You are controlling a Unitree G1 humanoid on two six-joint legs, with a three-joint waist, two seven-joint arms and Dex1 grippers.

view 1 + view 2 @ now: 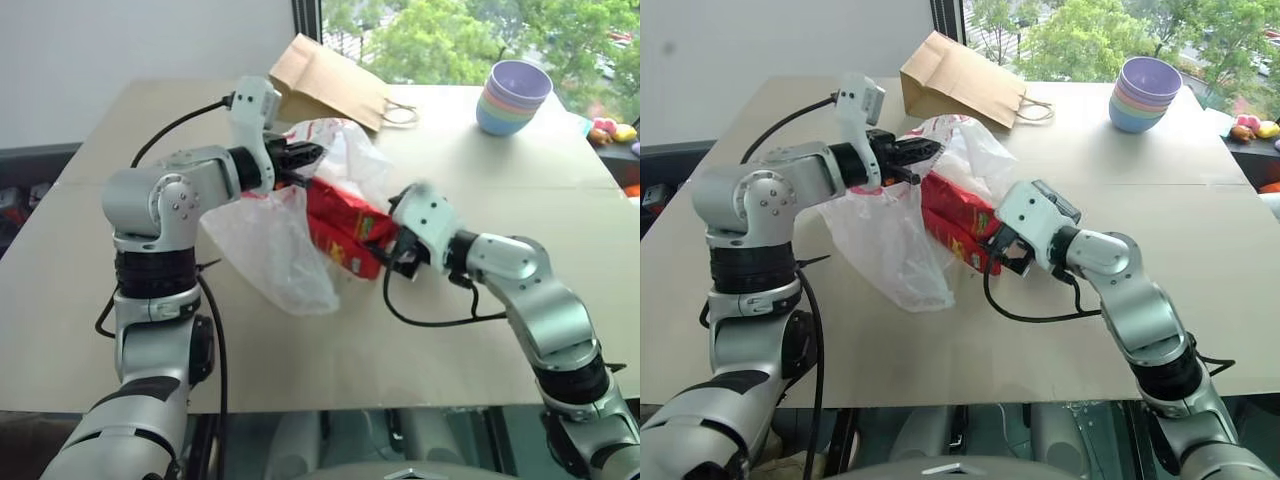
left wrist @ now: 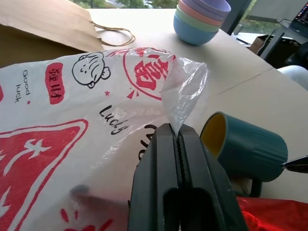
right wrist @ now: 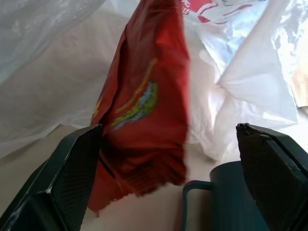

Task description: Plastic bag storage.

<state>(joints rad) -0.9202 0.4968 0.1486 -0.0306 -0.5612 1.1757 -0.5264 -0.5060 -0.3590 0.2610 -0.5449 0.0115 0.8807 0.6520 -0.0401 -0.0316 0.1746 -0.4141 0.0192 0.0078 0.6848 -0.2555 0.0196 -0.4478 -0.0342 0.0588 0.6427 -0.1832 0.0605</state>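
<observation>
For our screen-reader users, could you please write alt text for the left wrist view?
The left gripper, jaws shut, pinches an edge of the plastic bag, white with red printing. Beside it lies a teal mug; behind it on the table are a brown paper bag and stacked pastel bowls.

Translucent white bag (image 2: 72,125) printed with red seals, a red triangle and black lettering, left of frame. Red packet (image 3: 144,96) with yellow-green streaks. Teal mug (image 2: 243,147), yellow inside. Brown paper bag (image 1: 325,80), top left. Pastel bowls (image 1: 512,97), lilac uppermost, upper right.
</observation>
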